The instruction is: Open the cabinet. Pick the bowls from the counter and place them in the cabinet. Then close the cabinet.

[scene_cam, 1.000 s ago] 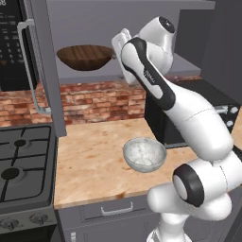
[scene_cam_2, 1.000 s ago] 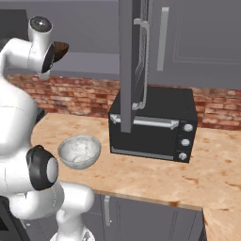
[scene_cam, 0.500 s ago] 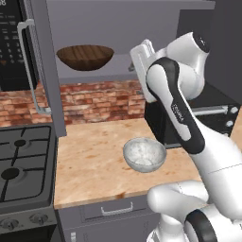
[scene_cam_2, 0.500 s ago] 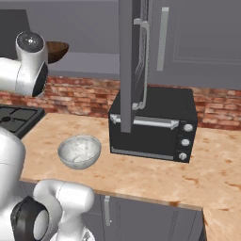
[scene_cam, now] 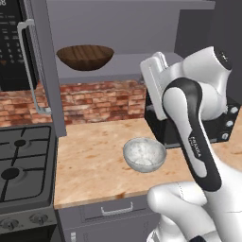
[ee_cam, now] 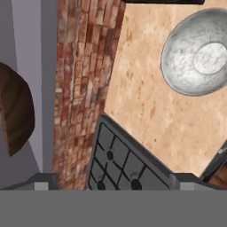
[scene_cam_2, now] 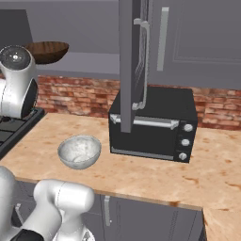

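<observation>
The cabinet (scene_cam: 45,71) stands open, both doors swung out. On its bottom shelf sits the dark-brown wooden bowl (scene_cam: 85,56), which shows again in the right base view (scene_cam_2: 47,51) and at the left of the hand view (ee_cam: 15,115). The speckled white-grey bowl (scene_cam: 144,154) rests upright on the tan counter (scene_cam: 94,160), in front of the toaster oven; it also appears in the other two views (scene_cam_2: 80,150) (ee_cam: 197,53). My gripper (ee_cam: 114,181) is open and holds nothing. It hangs in the air to the right of the brown bowl, above the white bowl.
A black toaster oven (scene_cam_2: 153,124) stands on the counter under the open right door (scene_cam_2: 129,70). A black gas stove (scene_cam: 23,165) borders the counter on the left. A brick wall (ee_cam: 75,88) runs behind. Drawers lie below the counter edge.
My arm has drawn back from the cabinet shelf, away from the brown bowl, which stays on the shelf. The white bowl has not moved.
</observation>
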